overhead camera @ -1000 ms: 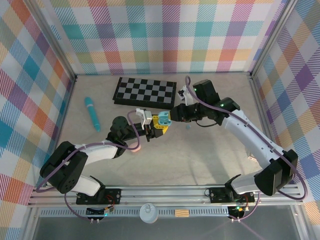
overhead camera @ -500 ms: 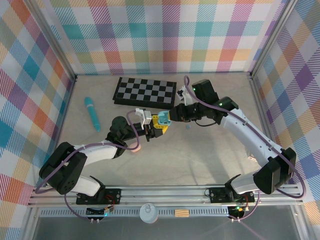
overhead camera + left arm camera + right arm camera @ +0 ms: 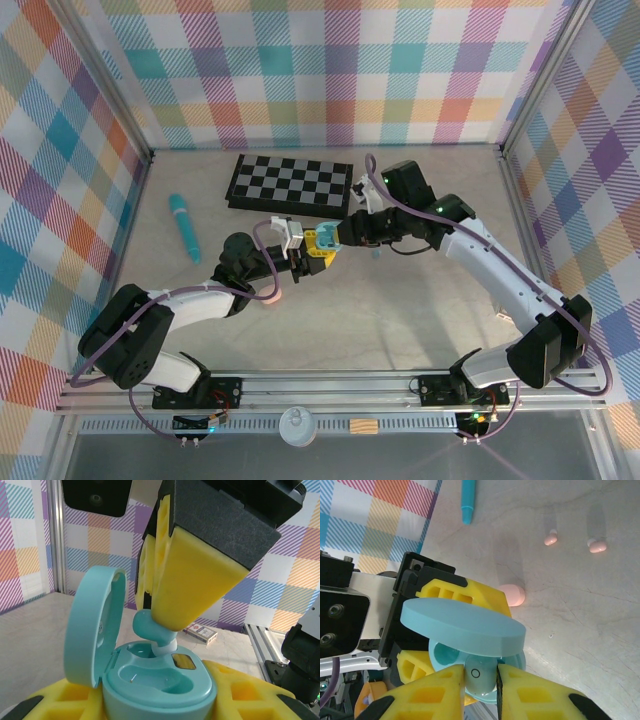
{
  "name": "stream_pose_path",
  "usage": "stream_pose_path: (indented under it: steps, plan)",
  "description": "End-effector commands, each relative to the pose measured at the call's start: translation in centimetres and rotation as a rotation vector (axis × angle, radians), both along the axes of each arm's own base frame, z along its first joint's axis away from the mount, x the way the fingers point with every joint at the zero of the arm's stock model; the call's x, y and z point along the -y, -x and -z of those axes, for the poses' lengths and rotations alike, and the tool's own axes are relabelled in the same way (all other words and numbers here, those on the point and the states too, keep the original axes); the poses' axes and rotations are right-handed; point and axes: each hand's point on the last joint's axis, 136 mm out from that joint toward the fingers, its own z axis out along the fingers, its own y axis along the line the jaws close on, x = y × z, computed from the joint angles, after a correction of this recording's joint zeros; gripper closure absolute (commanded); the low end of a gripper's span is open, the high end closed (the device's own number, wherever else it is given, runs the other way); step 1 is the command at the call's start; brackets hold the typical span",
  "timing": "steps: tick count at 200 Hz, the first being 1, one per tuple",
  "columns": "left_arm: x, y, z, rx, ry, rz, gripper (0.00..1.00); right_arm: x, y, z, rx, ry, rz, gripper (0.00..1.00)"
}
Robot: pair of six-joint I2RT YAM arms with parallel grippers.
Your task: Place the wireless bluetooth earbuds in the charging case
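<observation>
Both pairs of jaws are closed on something: the left jaws clamp the light blue charging case (image 3: 161,684) from the side between their yellow pads, its lid (image 3: 91,630) hinged open and standing nearly upright; the right jaws, almost shut, pinch a light blue earbud (image 3: 480,675) between their own yellow fingertips (image 3: 195,582).

From above, the two arms meet over the middle of the table (image 3: 400,320), the case held up off it; in the left wrist view the earbud hangs tilted over the rear socket, its pale tip touching the socket's edge, so I judge it is at the mouth and not yet seated; the front socket (image 3: 150,676) looks empty.

As for progress, no earbud appears fully home; this one needs pushing down and releasing, and a second blue one would have to follow from where it lies on the table, below the right gripper.

Two pink earbuds (image 3: 550,539) lie loose on the table, well apart from a pink case (image 3: 513,594); those remain undone too.

A teal stick (image 3: 184,228) and a chessboard (image 3: 290,182) sit further back, untouched.
</observation>
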Motion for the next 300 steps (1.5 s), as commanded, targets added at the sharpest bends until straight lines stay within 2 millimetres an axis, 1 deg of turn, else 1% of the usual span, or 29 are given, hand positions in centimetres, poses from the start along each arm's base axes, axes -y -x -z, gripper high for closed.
stream_pose_path:
  steps: [1, 21, 39, 62, 77, 92, 109, 139, 154, 171, 187, 201, 217, 229, 241, 245, 249, 268, 300]
  plan:
    - [-0.5, 0.0, -2.9, 0.099, 0.052, -0.012, 0.70, 0.3, 0.4, 0.2, 0.007, 0.025, -0.012, 0.77]
    - [-0.7, 0.1, -3.2, 0.105, 0.057, -0.014, 0.70, 0.6, 0.5, 0.4, 0.015, 0.043, -0.004, 0.77]
    - [-0.7, 0.2, -3.4, 0.107, 0.060, -0.007, 0.70, 0.5, 0.4, 0.4, 0.013, 0.042, -0.008, 0.76]
    - [-0.7, 0.3, -3.5, 0.107, 0.066, -0.004, 0.70, 0.0, 0.3, -0.1, 0.019, 0.029, -0.020, 0.64]
    - [-0.7, 0.3, -3.6, 0.109, 0.070, -0.007, 0.70, -0.1, 0.3, -0.6, 0.034, 0.018, -0.022, 0.54]
    - [-0.8, 0.2, -3.3, 0.103, 0.068, -0.011, 0.70, 0.1, 0.4, -1.1, 0.062, 0.015, -0.021, 0.50]
    - [-1.0, 0.0, -3.2, 0.105, 0.072, -0.022, 0.70, 0.9, 0.4, -1.6, 0.117, 0.023, -0.004, 0.46]
    - [-2.1, -0.4, -2.9, 0.093, 0.074, -0.063, 0.70, 3.2, 0.0, -3.2, 0.243, -0.004, 0.074, 0.45]
    - [-2.8, -0.4, -2.9, 0.091, 0.072, -0.083, 0.70, 4.9, -0.7, -3.0, 0.264, -0.008, 0.141, 0.45]
    - [-3.3, -0.2, -2.9, 0.089, 0.061, -0.095, 0.70, 7.4, -2.4, -1.5, 0.242, 0.035, 0.264, 0.45]
    - [-3.5, 0.1, -3.0, 0.091, 0.054, -0.098, 0.70, 9.6, -4.0, 1.0, 0.184, 0.095, 0.385, 0.46]
    - [-3.7, 0.4, -3.1, 0.093, 0.052, -0.101, 0.70, 11.4, -5.2, 4.0, 0.111, 0.199, 0.472, 0.46]
    - [-3.8, 0.7, -3.2, 0.096, 0.054, -0.100, 0.70, 12.5, -6.0, 7.7, 0.025, 0.329, 0.513, 0.46]
    - [-3.9, 0.9, -3.3, 0.095, 0.056, -0.097, 0.70, 12.5, -6.5, 9.8, -0.018, 0.384, 0.503, 0.47]
    - [-3.9, 1.0, -3.4, 0.095, 0.056, -0.095, 0.70, 11.9, -7.3, 11.6, -0.044, 0.400, 0.473, 0.47]
    - [-3.9, 1.0, -3.4, 0.095, 0.055, -0.095, 0.70, 11.7, -7.6, 11.9, -0.043, 0.399, 0.464, 0.47]
    - [-3.9, 1.0, -3.4, 0.096, 0.054, -0.095, 0.70, 11.5, -7.9, 12.7, -0.057, 0.408, 0.450, 0.47]
    - [-3.9, 1.1, -3.3, 0.095, 0.051, -0.091, 0.70, 10.6, -9.3, 15.3, -0.105, 0.435, 0.407, 0.48]
    - [-3.9, 1.2, -3.4, 0.093, 0.050, -0.090, 0.70, 9.4, -11.6, 18.6, -0.150, 0.436, 0.350, 0.48]
